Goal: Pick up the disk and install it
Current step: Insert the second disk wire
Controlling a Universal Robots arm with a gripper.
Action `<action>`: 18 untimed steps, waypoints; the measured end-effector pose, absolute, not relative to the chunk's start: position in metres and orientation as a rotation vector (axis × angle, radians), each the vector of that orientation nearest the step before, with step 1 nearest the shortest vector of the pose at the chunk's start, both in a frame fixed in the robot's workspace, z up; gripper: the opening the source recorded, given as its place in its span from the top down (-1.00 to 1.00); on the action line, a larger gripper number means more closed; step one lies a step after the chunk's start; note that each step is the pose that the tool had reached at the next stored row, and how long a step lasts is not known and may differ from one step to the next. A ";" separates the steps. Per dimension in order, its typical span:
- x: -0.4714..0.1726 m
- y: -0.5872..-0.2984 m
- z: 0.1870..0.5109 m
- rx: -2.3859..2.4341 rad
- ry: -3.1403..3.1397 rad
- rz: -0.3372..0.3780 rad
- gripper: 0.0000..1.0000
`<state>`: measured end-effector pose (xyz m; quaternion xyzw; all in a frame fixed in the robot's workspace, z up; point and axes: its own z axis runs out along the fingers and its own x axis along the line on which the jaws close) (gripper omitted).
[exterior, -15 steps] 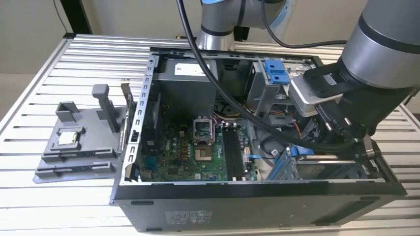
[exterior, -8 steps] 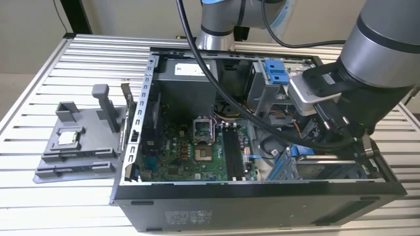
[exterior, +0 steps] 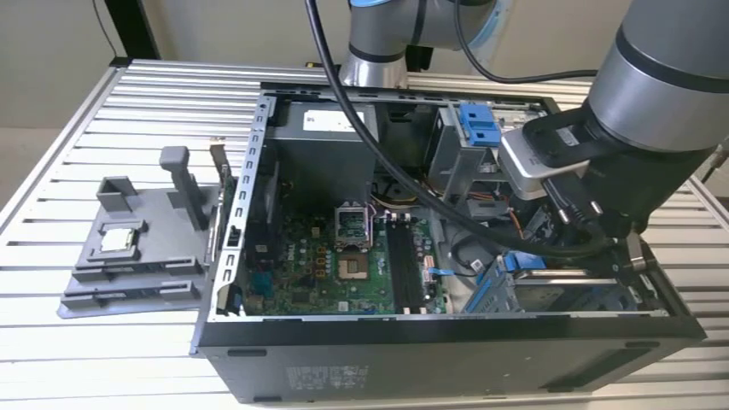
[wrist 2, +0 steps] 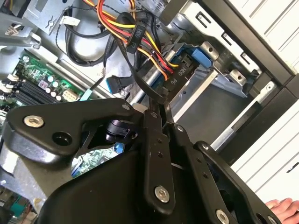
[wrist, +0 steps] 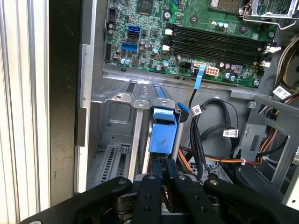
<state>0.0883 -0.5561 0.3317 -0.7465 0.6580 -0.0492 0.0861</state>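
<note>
Pincer (wrist: 163, 164) first: we are seeing its two black fingers drawn together with hardly a gap between the tips, in both wrist views. The tips are sitting right at the near end of the disk (wrist: 162, 134). We cannot tell whether they are nipping its blue bracket or only touching it.

The disk is standing on edge in the metal drive cage (wrist: 117, 116), its blue bracket facing us in the first wrist view. In the exterior view we are finding the disk (exterior: 527, 263) at about 4 o'clock from the motherboard (exterior: 330, 265), low in the corner of the open case (exterior: 456, 337). The arm (exterior: 661, 94) is reaching down over that corner.

In the second wrist view the pincer (wrist 2: 160, 106) is meeting under a bundle of red, yellow and black cables (wrist 2: 140, 39). The blue bracket end of the disk (wrist 2: 198, 52) is lying at about 1 o'clock from the tips, inside the cage.

On the desk (exterior: 114, 342), at 9 o'clock from the case, a grey holder (exterior: 148, 273) is carrying a small square chip (exterior: 119, 240). A separate blue tab (exterior: 481, 124) is sitting at about 1 o'clock from the motherboard.
</note>
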 end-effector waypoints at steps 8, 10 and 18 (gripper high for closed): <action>0.088 -0.558 0.331 -2.213 1.975 -0.149 1.00; 0.088 -0.558 0.329 -2.209 1.980 -0.149 1.00; 0.088 -0.558 0.321 -2.196 1.997 -0.154 1.00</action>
